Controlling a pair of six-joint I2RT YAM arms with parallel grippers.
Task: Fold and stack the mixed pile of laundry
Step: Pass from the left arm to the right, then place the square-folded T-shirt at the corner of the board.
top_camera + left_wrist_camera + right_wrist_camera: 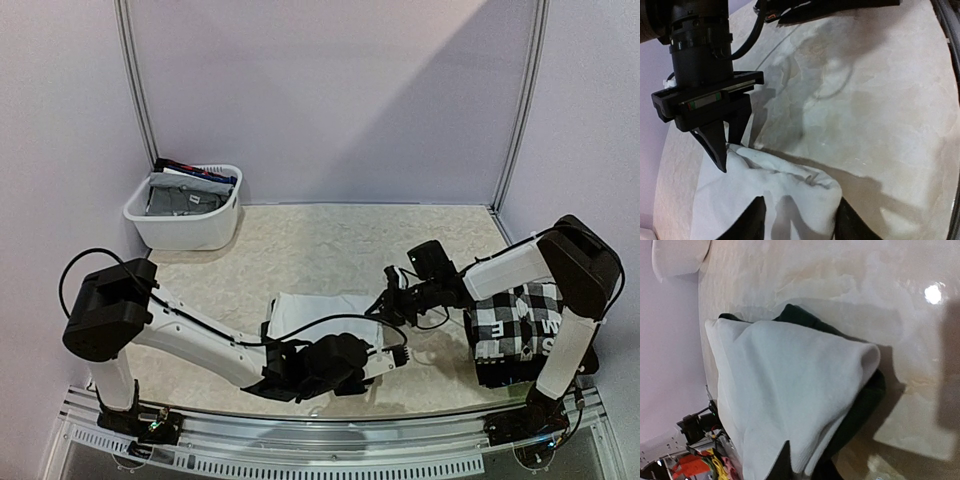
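White cloth (pixel 790 390), dark part (pixel 867 400) mostly hidden beneath; right gripper (pixel 804 467) cut off

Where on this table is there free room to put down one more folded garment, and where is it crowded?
Free: the bare table between the white basket and the far right corner. Crowded: near middle, left gripper and right gripper at the white cloth; near right, the checkered stack.

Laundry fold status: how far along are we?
Done: checkered shirt folded, stacked at right with a black lettered piece. In hand: white cloth mid-table, right claw pinching its edge, left claw at the fold. Left, likely: grey and blue garments sit in the white basket.
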